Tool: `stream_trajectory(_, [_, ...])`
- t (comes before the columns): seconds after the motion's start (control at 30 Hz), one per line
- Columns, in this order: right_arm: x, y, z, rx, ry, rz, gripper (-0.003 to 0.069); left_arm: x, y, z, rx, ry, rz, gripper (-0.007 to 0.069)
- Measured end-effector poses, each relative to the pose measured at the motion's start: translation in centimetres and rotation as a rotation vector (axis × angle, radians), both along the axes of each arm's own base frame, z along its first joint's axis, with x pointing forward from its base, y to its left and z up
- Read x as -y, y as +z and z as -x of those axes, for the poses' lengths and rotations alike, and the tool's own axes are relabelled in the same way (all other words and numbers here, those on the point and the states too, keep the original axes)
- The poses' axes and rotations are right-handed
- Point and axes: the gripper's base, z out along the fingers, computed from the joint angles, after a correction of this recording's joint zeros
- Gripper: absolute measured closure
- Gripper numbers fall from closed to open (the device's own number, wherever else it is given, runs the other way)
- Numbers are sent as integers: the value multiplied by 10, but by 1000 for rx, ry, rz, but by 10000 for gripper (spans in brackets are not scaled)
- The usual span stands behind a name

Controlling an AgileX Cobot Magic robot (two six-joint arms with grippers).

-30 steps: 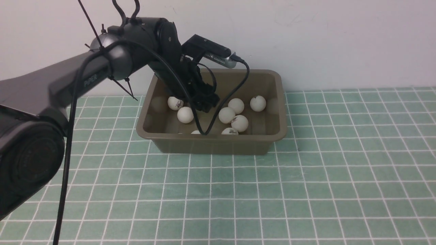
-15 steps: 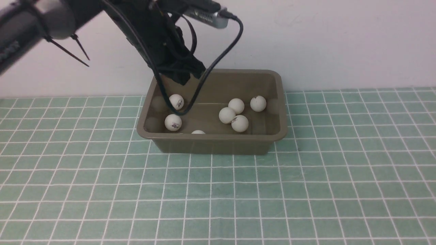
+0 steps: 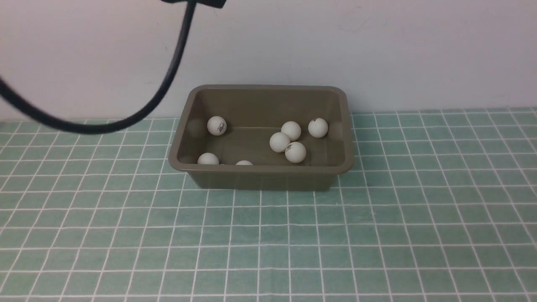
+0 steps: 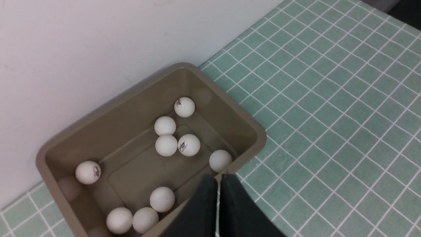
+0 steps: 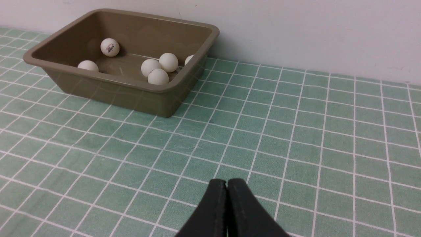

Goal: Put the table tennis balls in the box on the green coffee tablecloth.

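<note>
Balls boxed; both grippers empty.
Near: right gripper (image 5: 226, 184), jaws pressed together, over green coffee tablecloth (image 3: 377, 235). Farther: left gripper (image 4: 218, 179), likewise closed, above box (image 3: 260, 170) by wall (image 3: 377, 50), holding nine table tennis balls (image 4: 166, 145).

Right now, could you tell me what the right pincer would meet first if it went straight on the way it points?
Probably bare green coffee tablecloth: the shut right pincer points over open cloth, with the box off to one side. Depth is unclear.

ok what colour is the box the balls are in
Olive-brown, plain with no pattern. The box shows best in the left wrist view.
</note>
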Motion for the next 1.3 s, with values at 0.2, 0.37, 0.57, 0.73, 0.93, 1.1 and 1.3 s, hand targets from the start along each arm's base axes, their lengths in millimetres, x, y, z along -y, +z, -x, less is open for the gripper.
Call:
stream_trajectory(0.2, [0,0,0,0,0,0,675,-12,-28,25,22,76,80,629])
stream_trajectory(0.37, [0,0,0,0,0,0,675,-30,-45,62,130,152,160,629])
stream_trajectory(0.57, [0,0,0,0,0,0,675,-51,-74,108,216,209,253,629])
stream_trajectory(0.73, [0,0,0,0,0,0,675,-61,-94,132,245,207,238,629])
stream_trajectory(0.93, [0,0,0,0,0,0,675,-72,-114,141,366,210,76,629])
stream_trajectory(1.1, [0,0,0,0,0,0,675,-85,-141,135,412,244,-173,629])
stream_trajectory(1.3, [0,0,0,0,0,0,675,-120,-171,142,307,601,-134,629])
